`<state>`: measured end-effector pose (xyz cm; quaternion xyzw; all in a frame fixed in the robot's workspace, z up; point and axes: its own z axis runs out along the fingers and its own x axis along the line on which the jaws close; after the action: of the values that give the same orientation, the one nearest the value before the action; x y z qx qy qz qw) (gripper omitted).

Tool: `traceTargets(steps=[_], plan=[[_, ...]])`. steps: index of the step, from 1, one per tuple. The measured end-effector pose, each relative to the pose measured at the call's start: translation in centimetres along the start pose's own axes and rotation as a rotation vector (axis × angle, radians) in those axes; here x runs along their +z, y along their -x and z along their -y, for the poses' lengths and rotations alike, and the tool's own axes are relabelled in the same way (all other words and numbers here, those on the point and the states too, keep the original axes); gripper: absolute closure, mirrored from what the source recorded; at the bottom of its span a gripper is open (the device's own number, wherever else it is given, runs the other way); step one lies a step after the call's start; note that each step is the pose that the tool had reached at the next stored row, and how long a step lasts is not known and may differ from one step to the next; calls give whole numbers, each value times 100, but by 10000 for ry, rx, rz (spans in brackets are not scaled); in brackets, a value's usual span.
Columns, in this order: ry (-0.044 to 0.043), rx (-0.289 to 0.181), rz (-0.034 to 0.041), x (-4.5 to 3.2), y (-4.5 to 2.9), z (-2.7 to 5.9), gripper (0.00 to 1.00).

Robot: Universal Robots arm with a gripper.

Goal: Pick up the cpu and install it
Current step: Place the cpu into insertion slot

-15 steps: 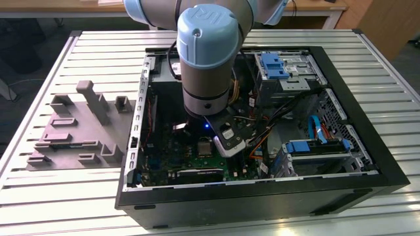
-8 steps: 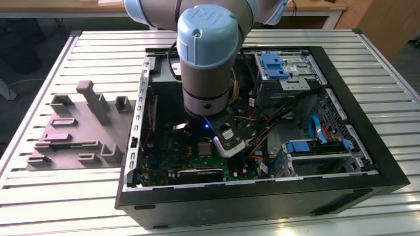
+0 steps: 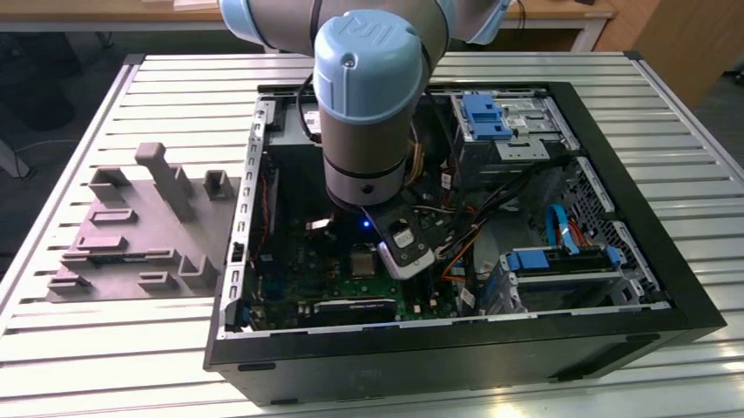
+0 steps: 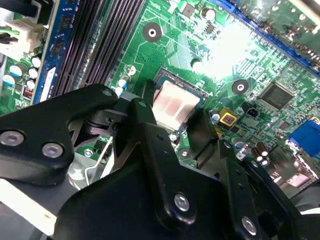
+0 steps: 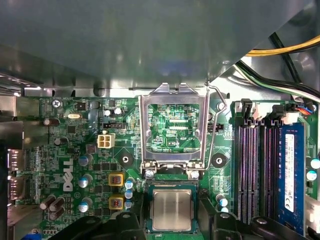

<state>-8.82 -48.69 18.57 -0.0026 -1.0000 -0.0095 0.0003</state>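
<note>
**CPU seated in socket, open gripper straddling it**

The cpu (image 5: 171,210) lies flat in the socket (image 5: 172,186), silvery top up, thin tan rim showing; in the second wrist view it (image 4: 172,104) looks level with the socket frame. The gripper (image 5: 171,225) hangs right over it. Its fingers (image 5: 127,222) are spread wider than the chip, one on each side, with a gap showing, so it has hold of nothing.

Step in hand, as a judgement: the placing is done and the chip is let go. The install is not finished, because the load plate (image 5: 173,127) stands flipped up beyond the socket and its wire lever (image 5: 216,125) is raised and unlatched.

All of this sits on the green motherboard (image 5: 75,150). The memory slots (image 5: 250,170) and a blue memory stick (image 5: 291,170) are just beside the socket. In the exterior view the arm reaches down into the open computer case (image 3: 651,287) on the slatted table (image 3: 174,87). A grey parts fixture (image 3: 128,235) lies on the exterior view's left.

Writing: there is white print on the board, small print inside the load-plate opening and a white label on the memory stick. None of it is transcribed.
</note>
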Motion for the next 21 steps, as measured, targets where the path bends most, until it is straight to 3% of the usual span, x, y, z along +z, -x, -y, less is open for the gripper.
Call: traceTargets(steps=[5,12,15,17,21], plan=[[10,-1,6,-21,2,-2,46],[-4,0,-21,-196,0,-3,46],[-4,0,-24,-246,0,-4,54],[-1,0,-23,-247,0,-5,66],[-4,-1,-25,-249,0,-4,78]])
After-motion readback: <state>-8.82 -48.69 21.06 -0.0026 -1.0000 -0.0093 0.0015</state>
